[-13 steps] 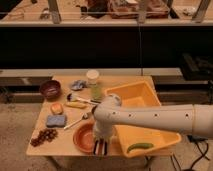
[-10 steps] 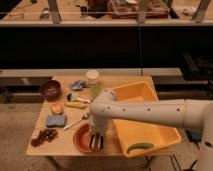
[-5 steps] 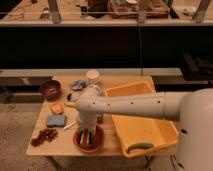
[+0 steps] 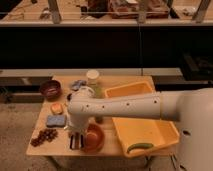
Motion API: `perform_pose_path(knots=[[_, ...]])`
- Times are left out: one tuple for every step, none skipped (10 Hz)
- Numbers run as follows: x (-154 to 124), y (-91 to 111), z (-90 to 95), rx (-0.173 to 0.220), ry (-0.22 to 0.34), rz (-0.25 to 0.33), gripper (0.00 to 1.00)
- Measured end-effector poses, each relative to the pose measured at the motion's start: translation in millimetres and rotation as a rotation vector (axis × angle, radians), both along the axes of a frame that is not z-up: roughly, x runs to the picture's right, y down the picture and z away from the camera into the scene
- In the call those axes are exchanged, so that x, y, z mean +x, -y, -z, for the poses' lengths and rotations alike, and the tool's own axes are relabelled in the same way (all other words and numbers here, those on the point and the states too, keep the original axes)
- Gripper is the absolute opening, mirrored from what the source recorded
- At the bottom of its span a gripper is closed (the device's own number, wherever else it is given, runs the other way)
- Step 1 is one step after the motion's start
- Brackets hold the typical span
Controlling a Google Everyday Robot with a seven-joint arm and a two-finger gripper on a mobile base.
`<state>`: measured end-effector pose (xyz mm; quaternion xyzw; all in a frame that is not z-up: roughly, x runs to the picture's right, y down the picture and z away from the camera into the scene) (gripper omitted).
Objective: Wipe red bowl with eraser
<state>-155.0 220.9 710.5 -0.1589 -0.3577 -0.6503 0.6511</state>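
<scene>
Just left of the yellow tray [image 4: 150, 125]: red bowl [image 4: 95, 139], upright and within reach. Farther from the tray, at the bowl's outer rim: gripper [image 4: 76, 142], pointed downward, likely poised for a wiping pass. Clenched; cannot tell whether grasping an eraser.

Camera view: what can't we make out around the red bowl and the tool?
Camera view only:
- tool at the red bowl's left rim: whether it holds an eraser, too dark and small.
- bowl's left part: hidden behind the tool.
- table's middle: covered by the arm.
</scene>
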Motion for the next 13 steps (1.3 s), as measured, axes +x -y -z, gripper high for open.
perform_pose_path(knots=[[-2, -11, 8.6, -0.006, 0.015, 0.023, 0.0], [0, -23, 16.0, -0.016, 0.022, 0.038, 0.0], [2, -31, 19.8, -0.026, 0.02, 0.043, 0.0], [11, -41, 21.7, -0.041, 0.01, 0.048, 0.0], [19, -47, 22.1, -0.049, -0.001, 0.043, 0.0], [32, -51, 21.2, -0.055, -0.021, 0.033, 0.0], [48, -53, 19.4, -0.06, -0.049, 0.018, 0.0], [67, -56, 16.2, -0.064, -0.087, -0.003, 0.0], [79, -56, 13.9, -0.066, -0.113, -0.021, 0.0], [86, -56, 12.0, -0.067, -0.135, -0.036, 0.0], [93, -53, 7.9, -0.067, -0.17, -0.061, 0.0], [101, -45, 1.8, -0.065, -0.204, -0.089, 0.0], [107, -38, -5.1, -0.064, -0.227, -0.094, 0.0]])
